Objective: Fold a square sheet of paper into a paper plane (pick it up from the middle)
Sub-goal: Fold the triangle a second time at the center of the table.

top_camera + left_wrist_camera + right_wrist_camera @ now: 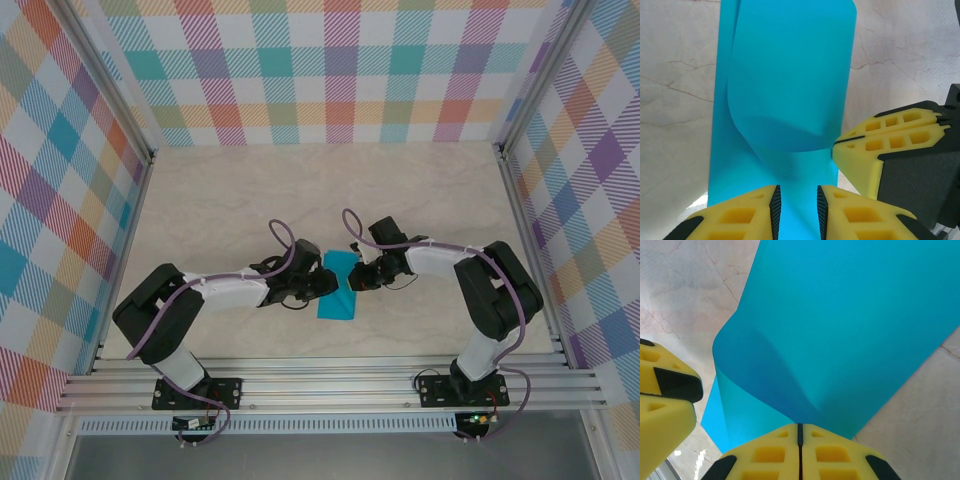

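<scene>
We see the pale marbled worktop (330, 190) with the square sheet of paper (337, 297) lying near its middle, between the two arms, part of it flat and part bowed up in a soft curl. The right claw (800, 434) is pressed fully together on the curled part's edge. The left claw (796, 200) stands a narrow slit apart, with flat paper showing in the gap.

Probably a robotics lab test cell: a marble-look tabletop (330, 190) boxed in by bare aluminium extrusion rails (330, 372) and bright plaid-printed backdrop panels (330, 70) on three sides.
</scene>
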{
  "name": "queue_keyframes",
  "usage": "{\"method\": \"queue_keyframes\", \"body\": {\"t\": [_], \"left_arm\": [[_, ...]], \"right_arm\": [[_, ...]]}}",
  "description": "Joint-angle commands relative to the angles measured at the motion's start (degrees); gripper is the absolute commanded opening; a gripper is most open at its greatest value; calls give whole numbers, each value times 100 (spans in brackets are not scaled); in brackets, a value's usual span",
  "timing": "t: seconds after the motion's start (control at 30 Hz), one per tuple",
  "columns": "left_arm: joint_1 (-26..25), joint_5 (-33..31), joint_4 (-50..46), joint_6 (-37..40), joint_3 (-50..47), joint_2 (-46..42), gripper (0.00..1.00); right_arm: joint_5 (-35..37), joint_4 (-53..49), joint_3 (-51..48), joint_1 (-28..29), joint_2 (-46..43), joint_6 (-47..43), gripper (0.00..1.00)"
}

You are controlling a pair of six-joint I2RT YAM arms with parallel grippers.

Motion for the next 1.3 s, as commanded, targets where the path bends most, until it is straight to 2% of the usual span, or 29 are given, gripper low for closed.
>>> {"method": "queue_keyframes", "body": {"t": [0.0, 0.27, 0.7, 1.27], "left_arm": [[-115, 131, 214, 119, 196, 77, 28], [-116, 127, 267, 140, 243, 85, 28], [-110, 241, 572, 65, 388, 610, 27], [-117, 68, 400, 65, 234, 675, 26]], "right_arm": [[27, -69, 77, -36, 49, -73, 7], [43, 68, -88, -36, -43, 77, 8], [54, 100, -142, -40, -70, 113, 8], [179, 65, -65, -42, 26, 140, 8]]}}
